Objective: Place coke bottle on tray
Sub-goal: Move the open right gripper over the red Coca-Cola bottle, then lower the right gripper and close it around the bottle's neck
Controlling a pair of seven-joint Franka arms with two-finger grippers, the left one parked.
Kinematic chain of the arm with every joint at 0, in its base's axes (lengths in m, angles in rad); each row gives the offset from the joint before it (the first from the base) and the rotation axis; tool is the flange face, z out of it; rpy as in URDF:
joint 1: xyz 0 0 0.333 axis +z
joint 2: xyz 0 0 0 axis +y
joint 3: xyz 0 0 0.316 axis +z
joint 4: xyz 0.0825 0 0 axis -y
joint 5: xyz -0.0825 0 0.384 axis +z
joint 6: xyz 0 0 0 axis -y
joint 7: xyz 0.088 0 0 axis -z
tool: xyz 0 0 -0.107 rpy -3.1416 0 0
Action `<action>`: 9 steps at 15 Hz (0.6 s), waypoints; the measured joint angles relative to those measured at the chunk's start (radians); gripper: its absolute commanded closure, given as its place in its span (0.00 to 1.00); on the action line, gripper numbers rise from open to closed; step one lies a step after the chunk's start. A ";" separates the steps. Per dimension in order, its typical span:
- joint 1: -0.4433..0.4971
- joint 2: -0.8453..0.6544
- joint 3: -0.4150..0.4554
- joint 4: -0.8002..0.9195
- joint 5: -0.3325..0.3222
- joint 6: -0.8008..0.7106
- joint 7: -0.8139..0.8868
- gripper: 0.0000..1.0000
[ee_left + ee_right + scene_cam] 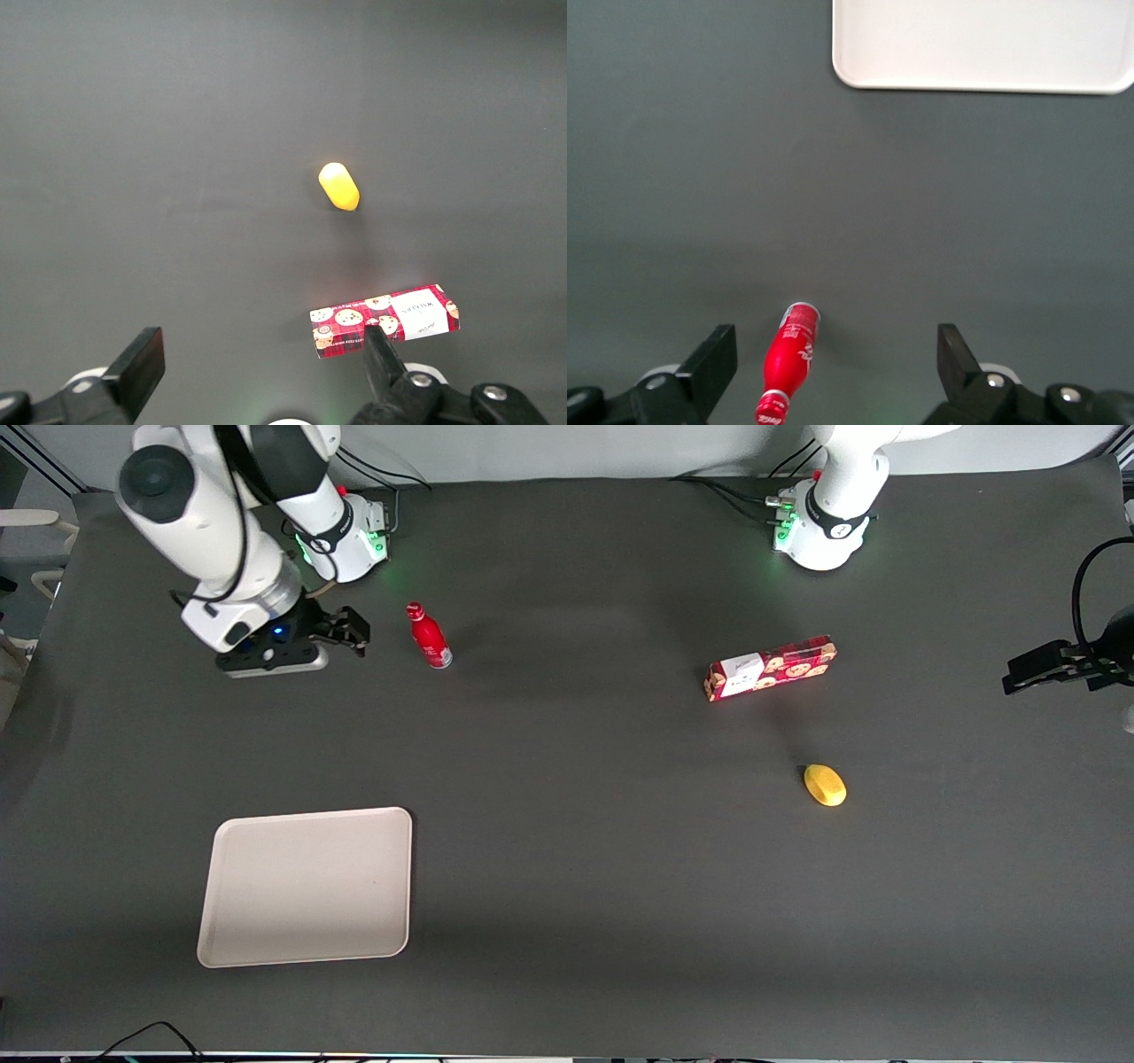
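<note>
The coke bottle [429,636] is small, slim and red with a red cap and silvery base. It stands upright on the dark table, near the working arm's base. My gripper [354,631] hangs above the table beside the bottle, apart from it, open and empty. In the right wrist view the bottle [790,361] shows between the two spread fingers [718,361], closer to one of them, untouched. The cream-white tray [306,886] lies flat, much nearer to the front camera than the bottle; its rim also shows in the right wrist view [983,53].
A flat red cookie box [771,668] and a small yellow fruit-like object [825,785] lie toward the parked arm's end of the table. Both also show in the left wrist view, the box [384,320] and the yellow object [339,186].
</note>
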 measured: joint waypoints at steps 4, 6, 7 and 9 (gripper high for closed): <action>0.000 -0.030 0.070 -0.086 0.030 0.061 0.052 0.00; 0.000 -0.030 0.095 -0.134 0.037 0.121 0.076 0.00; 0.000 -0.030 0.105 -0.158 0.037 0.151 0.086 0.00; 0.000 -0.031 0.116 -0.197 0.047 0.195 0.093 0.00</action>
